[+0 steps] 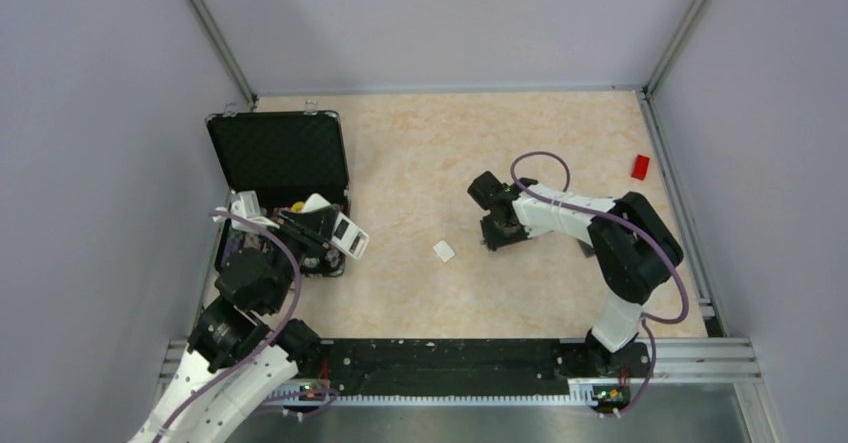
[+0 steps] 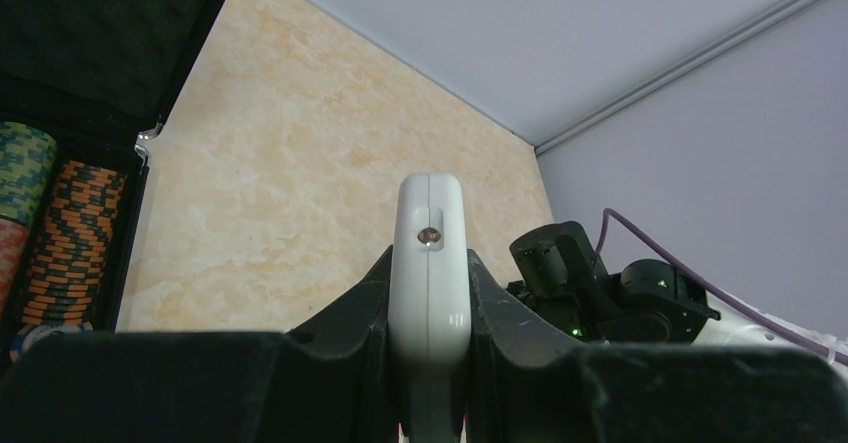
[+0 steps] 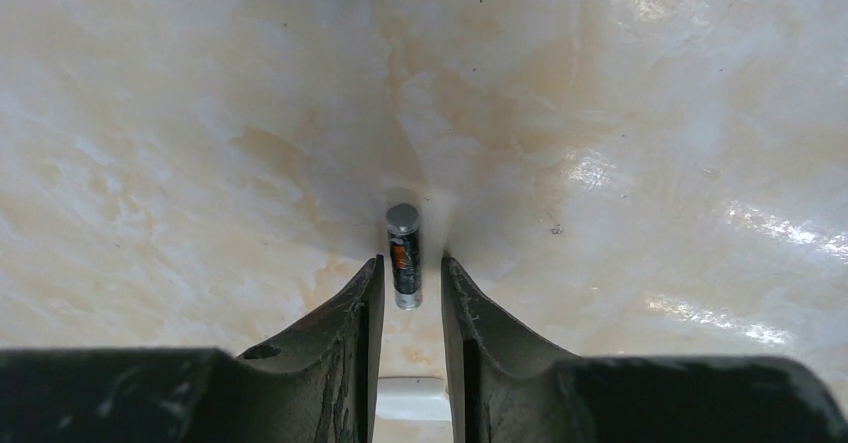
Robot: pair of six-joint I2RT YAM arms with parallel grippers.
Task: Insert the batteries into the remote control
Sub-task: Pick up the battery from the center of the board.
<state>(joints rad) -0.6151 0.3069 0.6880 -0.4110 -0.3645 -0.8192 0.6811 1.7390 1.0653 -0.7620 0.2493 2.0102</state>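
Nearest the overhead camera, the arm bases (image 1: 612,341) sit at the near edge of the table (image 1: 420,143). My left gripper (image 1: 338,233) hangs by the right edge of the open black case (image 1: 280,153), clamped on the white remote control (image 1: 350,235) and holding it off the table. My right gripper (image 1: 497,235) points down at mid-table. A small white cover piece (image 1: 444,251) lies near it on its left, and a red block (image 1: 640,166) sits far right by the wall.

From the left wrist, the fingers (image 2: 350,313) press both flat sides of the remote control, seen end-on. Stacked poker chips (image 2: 75,233) fill the case at the left.

From the right wrist, the jaws stand narrowly apart, straddling the near half of one battery (image 3: 404,253) lying flat on the table. I see a sliver of gap on each side, so nothing is gripped.
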